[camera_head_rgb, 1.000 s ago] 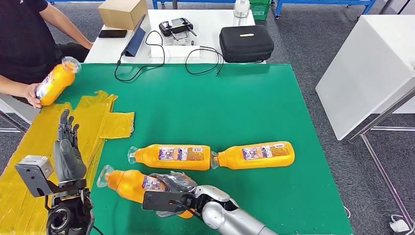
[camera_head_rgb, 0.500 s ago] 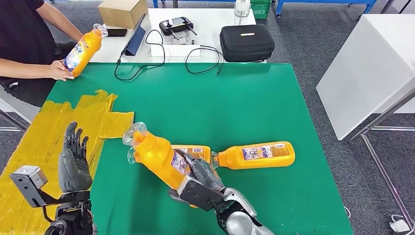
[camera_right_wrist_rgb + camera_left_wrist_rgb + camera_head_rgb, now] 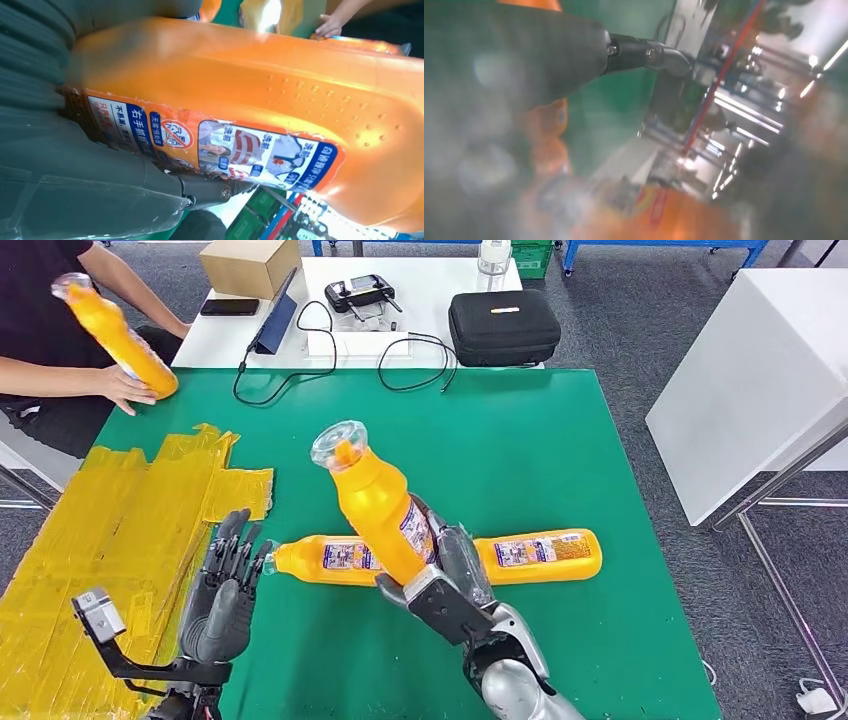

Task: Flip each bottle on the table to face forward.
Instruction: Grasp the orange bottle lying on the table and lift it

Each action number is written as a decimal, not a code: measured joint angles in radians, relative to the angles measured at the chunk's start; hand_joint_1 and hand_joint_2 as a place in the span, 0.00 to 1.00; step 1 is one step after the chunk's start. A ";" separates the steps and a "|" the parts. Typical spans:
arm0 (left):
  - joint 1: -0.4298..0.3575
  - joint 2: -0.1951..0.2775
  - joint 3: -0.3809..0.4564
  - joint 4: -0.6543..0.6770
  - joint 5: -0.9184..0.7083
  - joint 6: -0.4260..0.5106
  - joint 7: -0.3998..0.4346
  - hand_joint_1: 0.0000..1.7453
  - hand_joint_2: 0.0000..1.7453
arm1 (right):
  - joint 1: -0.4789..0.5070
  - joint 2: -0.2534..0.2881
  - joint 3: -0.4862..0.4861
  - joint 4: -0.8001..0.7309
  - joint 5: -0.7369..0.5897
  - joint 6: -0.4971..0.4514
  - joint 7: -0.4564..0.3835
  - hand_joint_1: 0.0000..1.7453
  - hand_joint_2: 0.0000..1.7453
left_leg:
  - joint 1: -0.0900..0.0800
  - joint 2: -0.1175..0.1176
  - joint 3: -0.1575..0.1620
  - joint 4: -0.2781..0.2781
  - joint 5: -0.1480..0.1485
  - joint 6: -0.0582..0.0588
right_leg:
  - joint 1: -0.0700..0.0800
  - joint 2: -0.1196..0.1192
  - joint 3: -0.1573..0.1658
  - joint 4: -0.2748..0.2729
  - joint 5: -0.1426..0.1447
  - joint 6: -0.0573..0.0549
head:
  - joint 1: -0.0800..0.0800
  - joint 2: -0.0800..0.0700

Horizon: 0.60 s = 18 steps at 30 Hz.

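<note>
In the head view the right hand (image 3: 448,585) comes up from the lower middle of the frame, fingers wrapped around the lower body of an orange bottle (image 3: 378,502). That held bottle is lifted off the green counter (image 3: 520,440) and tilts up and to the left, its clear cap toward the frame's centre. Behind it two more orange bottles lie on their sides, end to end: a left bottle (image 3: 318,558) and a right bottle (image 3: 545,553), labels showing upward.

The left hand (image 3: 222,590) sits at the lower left, fingers spread and holding nothing, its fingertips just beside the left bottle's cap end. Yellow tape (image 3: 110,540) covers the counter's left side.

At the upper left a person's hand (image 3: 128,388) steadies a fourth bottle (image 3: 115,332) standing tilted at the counter's edge.

The right wrist view adds what the head view hides: the held bottle's label (image 3: 215,147), blue and red with small print, and dimples in the plastic; a grey finger (image 3: 100,192) presses just below it. The left wrist view is blurred; dark fingers (image 3: 644,52) reach over green, with orange smears nearby.
</note>
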 joint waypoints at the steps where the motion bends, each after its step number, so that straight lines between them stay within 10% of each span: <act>1: 0.000 0.000 -0.008 0.000 0.004 -0.004 0.003 0.00 1.00 | -0.008 0.005 -0.002 0.007 0.008 0.000 0.010 1.00 1.00 | 0.000 0.000 0.000 0.000 0.000 0.000 | 0.000 0.000 0.000 0.000 0.000 0.000 | 0.000 0.000; 18: -0.025 0.004 -0.019 0.000 0.024 -0.003 0.020 0.00 1.00 | -0.155 0.112 0.110 0.174 0.307 0.115 0.228 1.00 1.00 | 0.000 0.000 -0.001 0.000 0.000 0.000 | 0.000 0.000 -0.001 0.000 0.000 0.000 | 0.000 0.000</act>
